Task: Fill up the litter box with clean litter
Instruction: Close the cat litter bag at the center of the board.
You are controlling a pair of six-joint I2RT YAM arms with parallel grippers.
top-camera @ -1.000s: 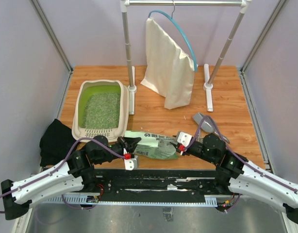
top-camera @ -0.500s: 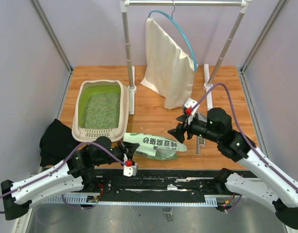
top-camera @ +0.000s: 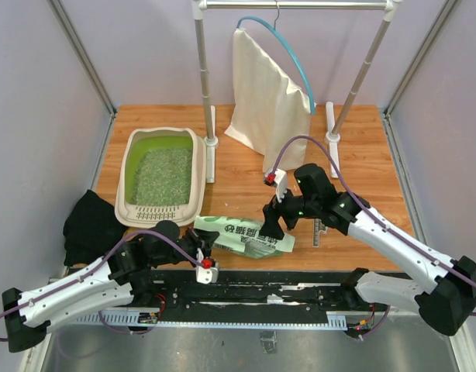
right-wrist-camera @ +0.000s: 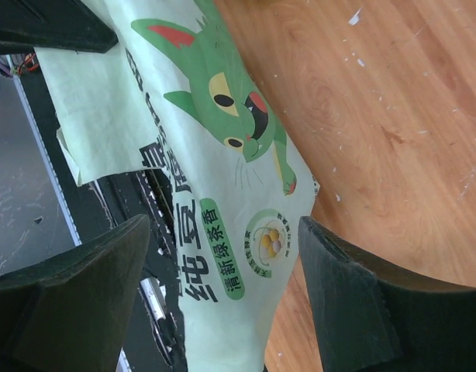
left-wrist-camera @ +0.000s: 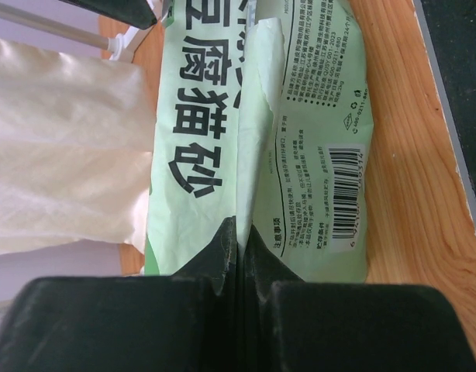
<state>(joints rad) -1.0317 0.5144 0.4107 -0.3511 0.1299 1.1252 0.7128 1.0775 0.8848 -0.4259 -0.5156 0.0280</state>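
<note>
The beige litter box [top-camera: 127, 174] with lime-green interior sits at the left rear of the table and holds a bed of pale green-grey litter [top-camera: 160, 176]. A green printed litter bag [top-camera: 246, 234] is held up near the table's front edge. My left gripper [top-camera: 207, 245] is shut on the bag's left end, pinching a fold of it [left-wrist-camera: 253, 155] between closed fingers [left-wrist-camera: 222, 248]. My right gripper [top-camera: 273, 221] is open and hovers over the bag's right end [right-wrist-camera: 222, 194], a finger [right-wrist-camera: 354, 287] on each side without touching.
A cream cloth bag [top-camera: 269, 108] hangs from a metal rack [top-camera: 203, 85] at the back centre. A black cloth [top-camera: 87, 225] lies at the left table edge. A grey scoop [top-camera: 319, 229] shows partly under the right arm.
My right gripper has opened wider over the bag's right end. The left gripper has stayed shut on the bag, which shifted slightly.
</note>
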